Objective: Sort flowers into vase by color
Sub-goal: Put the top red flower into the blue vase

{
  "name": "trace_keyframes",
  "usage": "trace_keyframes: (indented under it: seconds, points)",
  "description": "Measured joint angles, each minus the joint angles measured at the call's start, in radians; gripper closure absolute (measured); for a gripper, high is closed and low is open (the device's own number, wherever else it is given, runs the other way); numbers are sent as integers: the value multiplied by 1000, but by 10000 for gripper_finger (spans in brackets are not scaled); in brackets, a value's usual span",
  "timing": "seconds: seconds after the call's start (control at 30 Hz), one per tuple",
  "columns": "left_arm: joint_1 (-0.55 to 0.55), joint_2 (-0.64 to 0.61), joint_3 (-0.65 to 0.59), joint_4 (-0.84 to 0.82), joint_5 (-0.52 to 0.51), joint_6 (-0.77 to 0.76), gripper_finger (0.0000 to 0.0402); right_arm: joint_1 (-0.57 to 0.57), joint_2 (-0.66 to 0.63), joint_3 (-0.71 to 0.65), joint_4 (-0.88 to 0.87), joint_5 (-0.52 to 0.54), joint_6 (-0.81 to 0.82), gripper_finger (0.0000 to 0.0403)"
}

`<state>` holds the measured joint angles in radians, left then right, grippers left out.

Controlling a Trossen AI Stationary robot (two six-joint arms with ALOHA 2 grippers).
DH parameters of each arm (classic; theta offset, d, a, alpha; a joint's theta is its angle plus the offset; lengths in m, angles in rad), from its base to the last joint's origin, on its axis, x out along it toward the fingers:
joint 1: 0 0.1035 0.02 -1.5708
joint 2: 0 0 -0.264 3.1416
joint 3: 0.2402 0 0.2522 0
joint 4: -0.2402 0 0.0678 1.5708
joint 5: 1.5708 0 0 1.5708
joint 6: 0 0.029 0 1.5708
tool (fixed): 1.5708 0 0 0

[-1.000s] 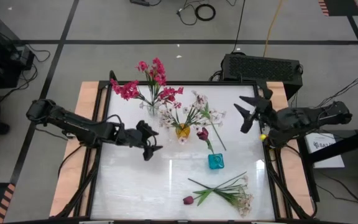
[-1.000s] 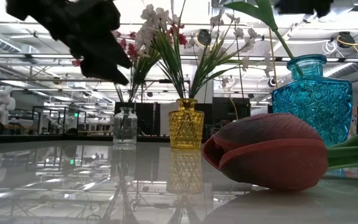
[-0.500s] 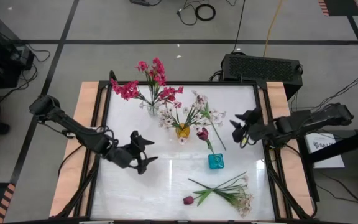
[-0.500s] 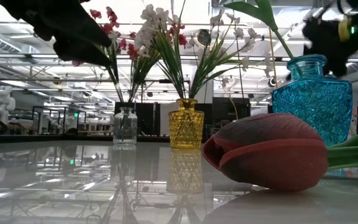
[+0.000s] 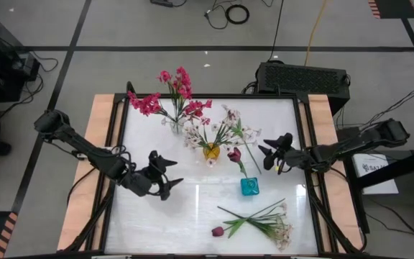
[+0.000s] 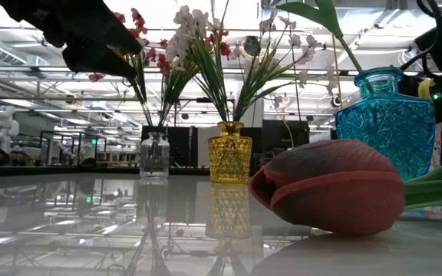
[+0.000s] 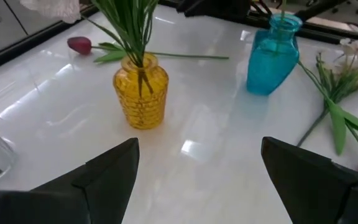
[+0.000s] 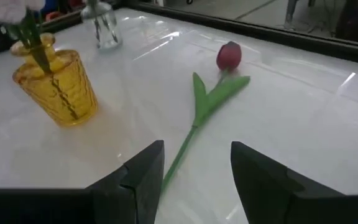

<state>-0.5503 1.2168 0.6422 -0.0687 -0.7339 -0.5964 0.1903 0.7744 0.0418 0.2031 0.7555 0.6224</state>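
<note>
Yellow glass marks the reference point: the yellow vase [image 5: 211, 152] stands near the middle of the white table [image 5: 192, 216] and holds white blossoms [image 5: 228, 129]. Just behind it and toward the left arm's side stands the clear vase [image 5: 175, 124] with magenta-pink blossoms [image 5: 146, 104]. Toward the near edge and the right arm's side stands the blue vase [image 5: 249, 187]. Beside the yellow vase, toward the right arm, lies a maroon tulip [image 5: 233, 154], its stem running toward the blue vase. Farther toward the near edge, beyond the blue vase, lie a loose tulip bud [image 5: 218, 232] and white sprigs [image 5: 279, 229].

Left gripper [image 5: 169, 176] hovers on the left-arm side of the yellow vase, fingers spread wide, holding nothing. Right gripper [image 5: 270, 152] hovers beyond the maroon tulip, fingers parted, empty.
</note>
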Motion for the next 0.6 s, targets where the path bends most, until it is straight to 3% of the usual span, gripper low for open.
trace_keyframes:
  seconds: [0.33, 0.6]
  points:
    - [3, 107, -1, 115, -5, 35, 59, -12, 181, 1, 196, -19, -89, 225]
    - [7, 125, -1, 115, -7, 28, 59, -34, 383, 2, 359, -46, -87, 225]
